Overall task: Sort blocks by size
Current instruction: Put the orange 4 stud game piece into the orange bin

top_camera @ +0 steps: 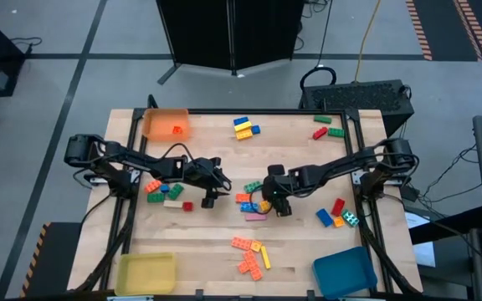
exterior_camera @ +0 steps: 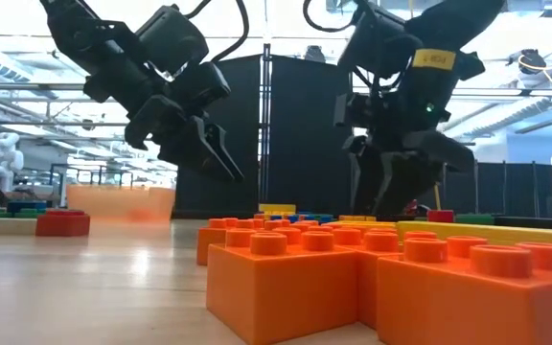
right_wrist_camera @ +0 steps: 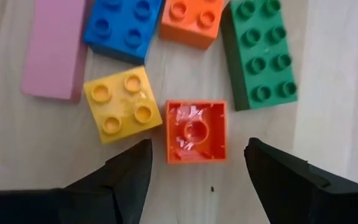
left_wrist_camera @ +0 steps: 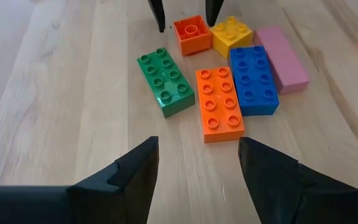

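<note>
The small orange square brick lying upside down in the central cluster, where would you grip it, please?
Grip the small orange square plastic brick across its two free side walls, from straight above. The open right gripper already straddles it; the yellow square brick sits just off one corner.

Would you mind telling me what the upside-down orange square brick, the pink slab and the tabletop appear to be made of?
The hollow orange square brick looks like glossy moulded plastic: light glints off its inner walls. The flat pink slab seems plastic too, though matte and studless as shown. The pale table surface appears to be light wood, or a wood-look laminate, judging by the long grain lines.
</note>
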`<action>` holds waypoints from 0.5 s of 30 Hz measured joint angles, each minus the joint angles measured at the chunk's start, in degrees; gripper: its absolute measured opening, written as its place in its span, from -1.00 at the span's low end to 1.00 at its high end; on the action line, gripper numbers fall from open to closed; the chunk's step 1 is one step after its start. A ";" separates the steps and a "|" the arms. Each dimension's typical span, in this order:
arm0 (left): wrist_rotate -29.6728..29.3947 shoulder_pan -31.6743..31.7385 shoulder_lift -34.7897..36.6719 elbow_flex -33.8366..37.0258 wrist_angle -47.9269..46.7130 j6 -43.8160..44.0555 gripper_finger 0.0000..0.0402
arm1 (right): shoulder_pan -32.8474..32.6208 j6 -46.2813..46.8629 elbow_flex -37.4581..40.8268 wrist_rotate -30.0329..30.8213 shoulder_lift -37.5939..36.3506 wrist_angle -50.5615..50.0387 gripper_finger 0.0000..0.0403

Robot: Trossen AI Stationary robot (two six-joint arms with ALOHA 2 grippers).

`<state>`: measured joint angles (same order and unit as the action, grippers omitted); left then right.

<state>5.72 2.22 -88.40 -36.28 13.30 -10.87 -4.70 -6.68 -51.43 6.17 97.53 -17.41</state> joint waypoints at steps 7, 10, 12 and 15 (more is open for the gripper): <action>0.00 0.00 0.02 -0.18 0.97 0.00 0.11 | 0.21 -0.13 -0.10 -0.49 2.98 2.19 0.23; 0.00 0.00 0.02 -0.18 1.15 0.00 0.11 | 0.21 0.59 -0.16 -0.54 3.12 2.52 0.16; 0.00 0.00 0.02 -0.18 1.38 -0.02 0.11 | 0.21 1.34 -0.38 -0.66 3.12 2.38 0.06; 0.00 0.00 0.02 -0.18 1.42 -0.35 0.11 | 0.21 2.19 -0.38 -0.76 3.04 2.37 -0.12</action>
<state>5.72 2.22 -88.38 -36.47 14.72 -11.22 -4.49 -4.48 -51.81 5.41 100.57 -15.04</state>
